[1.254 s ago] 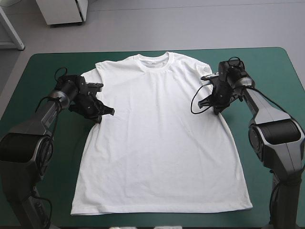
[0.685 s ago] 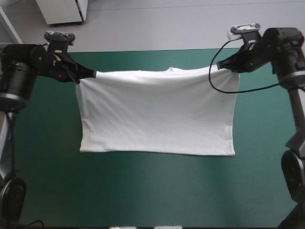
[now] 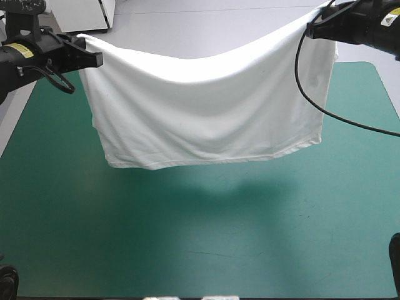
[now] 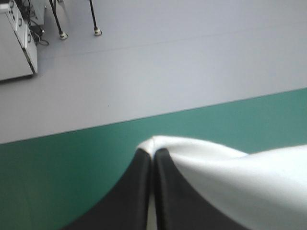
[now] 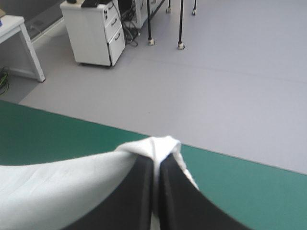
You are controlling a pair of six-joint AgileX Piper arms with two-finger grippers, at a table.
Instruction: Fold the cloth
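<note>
The white T-shirt point(image 3: 200, 112) hangs in the air above the teal-green table point(image 3: 206, 231), stretched between both arms and sagging in the middle. Its lower edge floats clear of the cover and throws a shadow below. My left gripper point(image 3: 84, 53) is raised at the far left, shut on one upper corner. My right gripper point(image 3: 317, 26) is raised at the far right, shut on the other. In the left wrist view the black fingers point(image 4: 139, 191) pinch a white fold point(image 4: 230, 177). Cloth point(image 5: 72, 187) bunches over the tips of the right gripper point(image 5: 156, 160) in its wrist view.
The bare teal-green cover point(image 3: 56, 206) stretches under and in front of the hanging shirt. Beyond the table's far edge point(image 4: 57, 139) lies grey floor. A white cabinet point(image 5: 93, 31) stands on that floor, well away.
Both grippers have gone up and outward with the T-shirt. It was flat on the table earlier, then half lifted, and now hangs wholly off the cover.
</note>
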